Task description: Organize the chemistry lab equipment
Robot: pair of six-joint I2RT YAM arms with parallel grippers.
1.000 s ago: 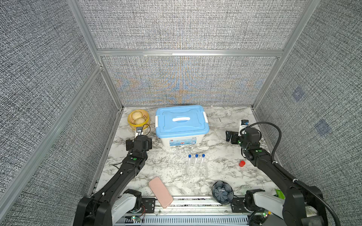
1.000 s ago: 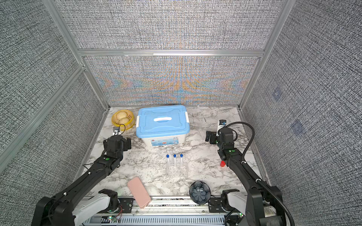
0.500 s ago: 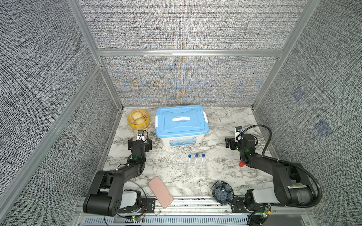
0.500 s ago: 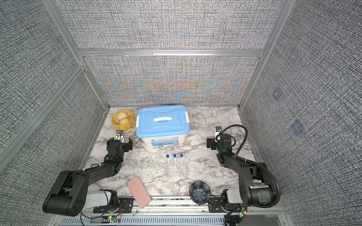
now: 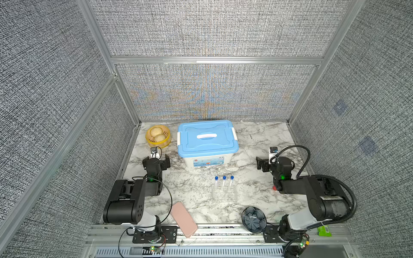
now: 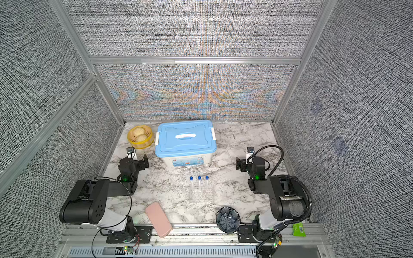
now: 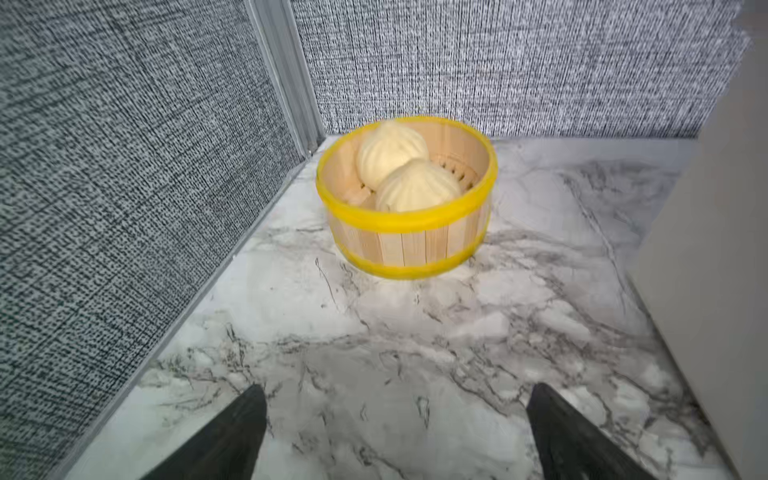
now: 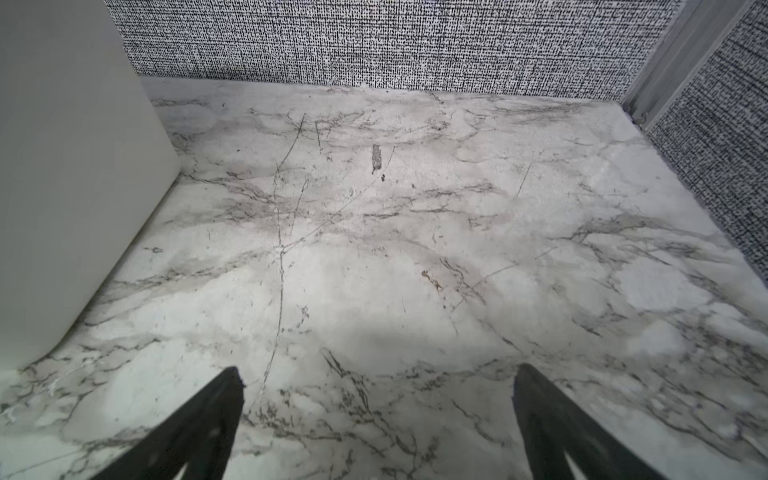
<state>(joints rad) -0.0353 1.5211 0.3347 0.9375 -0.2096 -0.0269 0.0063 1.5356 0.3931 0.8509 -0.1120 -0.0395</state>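
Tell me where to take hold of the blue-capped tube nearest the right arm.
Grip the tube just under its blue cap, coming down from above with the right end effector. It appears to stand upright in the clear rack with a neighbour close beside it, so set the jaws front to back, not across the row.

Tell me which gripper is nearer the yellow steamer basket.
Left. The left gripper sits just in front of the steamer basket, jaws open toward it. The right gripper is far off, on the other side of the blue-lidded box.
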